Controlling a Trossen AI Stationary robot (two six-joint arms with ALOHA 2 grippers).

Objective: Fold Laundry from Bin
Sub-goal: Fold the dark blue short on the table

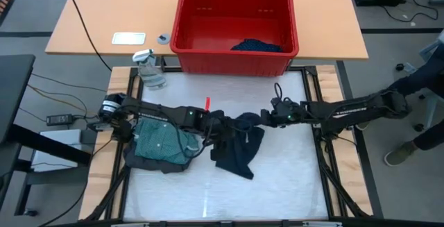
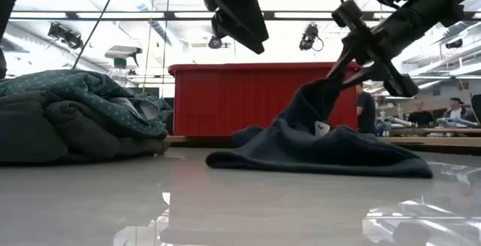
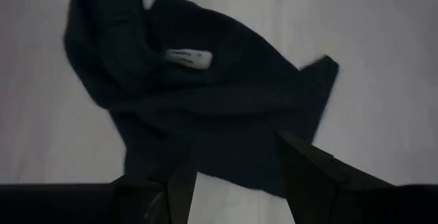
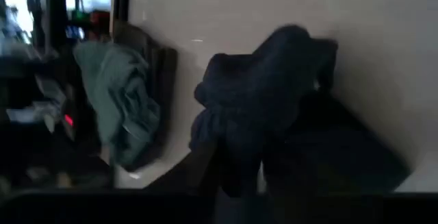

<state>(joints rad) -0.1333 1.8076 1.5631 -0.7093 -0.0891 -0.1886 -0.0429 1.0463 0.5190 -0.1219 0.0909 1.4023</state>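
Navy garment (image 1: 236, 144): soft, crumpled heap mid-table, one peak lifted in the right gripper (image 1: 266, 118), fingers opening around cloth. Left gripper (image 3: 233, 183): above its near edge, fingers apart, empty. Teal shirt (image 1: 161, 141): bunched, left. Red bin (image 1: 236, 26): rigid plastic, behind.

A white work surface (image 1: 229, 192), framed by a wooden edge and dark rails, is seen from above. A navy garment (image 1: 237, 147) is spread near its middle, with one end raised off the surface. A stack of a teal-green dotted T-shirt (image 1: 161, 140) on a dark grey piece (image 2: 45, 137) is placed on its left side. A clear plastic bottle (image 1: 150, 69) stands at its far left corner. Behind, a red bin (image 1: 236, 29) and a small white card (image 1: 129, 38) are carried by a wooden table (image 1: 90, 26).
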